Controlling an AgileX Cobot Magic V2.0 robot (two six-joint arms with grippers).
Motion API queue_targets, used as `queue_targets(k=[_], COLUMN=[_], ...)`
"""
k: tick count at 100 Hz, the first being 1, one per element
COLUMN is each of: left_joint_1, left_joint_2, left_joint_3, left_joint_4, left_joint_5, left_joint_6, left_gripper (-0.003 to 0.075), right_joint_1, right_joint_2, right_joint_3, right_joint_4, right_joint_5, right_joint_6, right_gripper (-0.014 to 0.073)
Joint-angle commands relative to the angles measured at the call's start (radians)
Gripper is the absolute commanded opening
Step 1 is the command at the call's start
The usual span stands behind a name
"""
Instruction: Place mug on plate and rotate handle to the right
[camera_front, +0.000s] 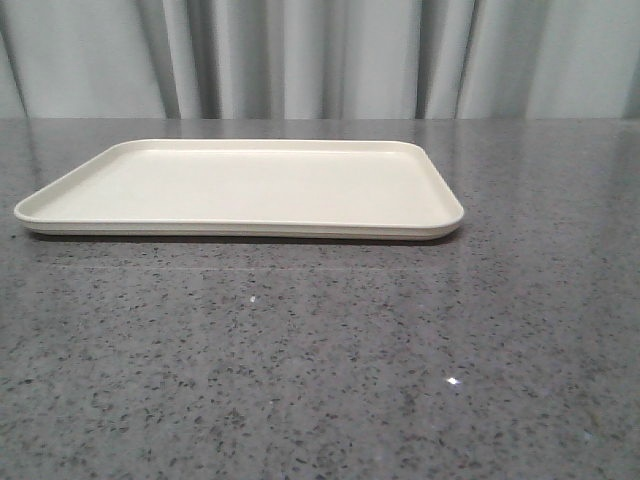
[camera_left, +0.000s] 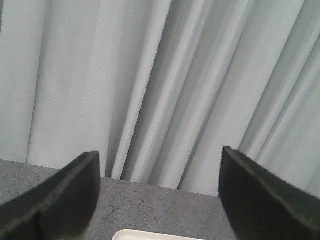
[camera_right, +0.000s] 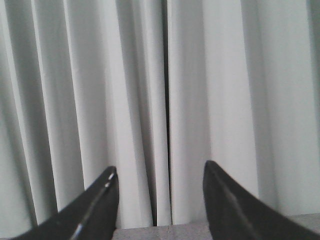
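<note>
The plate (camera_front: 240, 190) is a flat cream-white rectangular tray lying empty on the grey speckled table, left of centre in the front view. A corner of the plate (camera_left: 150, 235) shows low in the left wrist view. The mug and its handle are out of view in every frame. Neither arm shows in the front view. My left gripper (camera_left: 160, 162) is open, its black fingers wide apart with nothing between them, aimed at the curtain. My right gripper (camera_right: 160, 172) is open too, empty, also facing the curtain.
A pale grey pleated curtain (camera_front: 320, 55) hangs behind the table's far edge. The grey speckled tabletop (camera_front: 330, 370) stretches in front of and to the right of the plate.
</note>
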Motion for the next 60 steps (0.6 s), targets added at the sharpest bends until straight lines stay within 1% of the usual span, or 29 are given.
queue_targets(k=[1,24,31,39,46,50,60], left_joint_1=[-0.007,-0.007,-0.007,-0.007,-0.007,-0.007,-0.007], left_joint_2=[0.011,0.011,0.011,0.011,0.011,0.011,0.011], left_joint_3=[-0.034,-0.034,-0.034,-0.034,-0.034,-0.034,-0.034], left_joint_4=[-0.009,-0.009,-0.009,-0.009,-0.009,-0.009,-0.009], left_joint_5=[-0.066,-0.063,-0.062,-0.062,-0.062,-0.062,-0.062], left_joint_6=[0.003,0.003,0.003,0.003,0.003,0.003,0.003], left_gripper=[0.0494,0.0494,0.0494,0.0494,0.0494,0.0494,0.0494], right_joint_1=[0.000,0.000,0.000,0.000,0.000,0.000,0.000], right_joint_2=[0.023,0.028,0.043,0.075,0.105,0.116,0.137], right_joint_3=[-0.034,-0.046,-0.064,-0.098,-0.123,-0.139,-0.162], right_joint_4=[0.002,0.008,0.008,0.008,0.008,0.008,0.008], right_joint_5=[-0.025,0.005,0.010,0.020,0.023,0.025,0.014], right_joint_6=[-0.008,-0.008,-0.008,-0.008,-0.008,-0.008,-0.008], right_gripper=[0.0402,0.0407,0.0447,0.0537,0.0592,0.0604,0.0599])
